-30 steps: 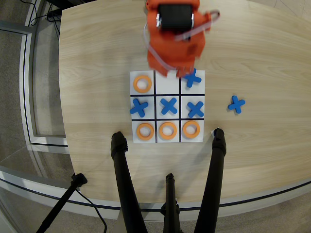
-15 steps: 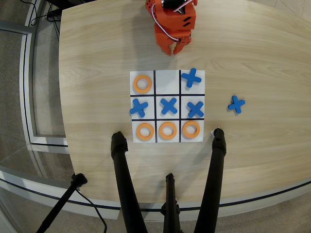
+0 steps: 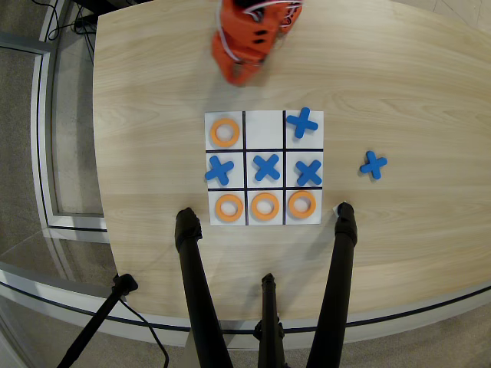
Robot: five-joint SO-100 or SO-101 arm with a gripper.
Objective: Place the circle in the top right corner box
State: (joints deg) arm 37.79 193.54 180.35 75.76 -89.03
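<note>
You've got four orange rings [image 3: 225, 133] on the white board [image 3: 265, 126], five blue crosses [image 3: 267, 166] (four on the board, one off to its right), nine cells.

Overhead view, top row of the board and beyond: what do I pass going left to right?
Orange ring in the left cell → empty middle cell → blue cross in the right cell → bare table → loose blue cross, slightly lower.

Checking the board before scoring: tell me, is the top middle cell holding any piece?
No, the top middle cell is bare white, flanked by an orange ring and a blue cross.
</note>
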